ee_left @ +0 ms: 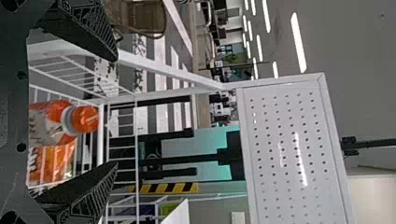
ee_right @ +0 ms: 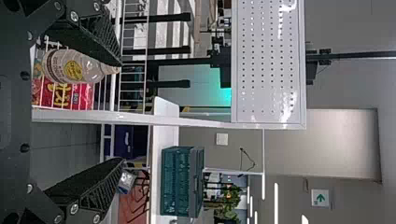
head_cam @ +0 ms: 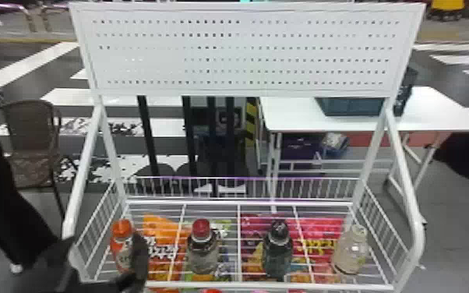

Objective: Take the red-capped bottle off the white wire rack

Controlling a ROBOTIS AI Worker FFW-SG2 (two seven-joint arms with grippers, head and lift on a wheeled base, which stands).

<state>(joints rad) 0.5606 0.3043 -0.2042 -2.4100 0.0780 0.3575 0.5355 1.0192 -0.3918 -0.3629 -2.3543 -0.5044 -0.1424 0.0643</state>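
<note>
Wrong-bottle risk at the left gripper (ee_left: 116, 112)

Its parted fingers frame the orange-capped bottle (ee_left: 56, 122); confusing similar caps could mean grabbing that. Just rightward, the red-capped bottle (head_cam: 203, 255) stands on the white wire rack (head_cam: 83, 167); a careless sideways sweep might topple it. The right gripper (ee_right: 121, 113) gapes, empty.

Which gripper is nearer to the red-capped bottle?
The left. The left gripper is at the white wire rack's left end, left of the red-capped bottle; the right gripper is farther away, beyond the right end.

Teal crate (head_cam: 352, 107) on a white table (head_cam: 432, 113), brown chair (head_cam: 31, 132) well apart
</note>
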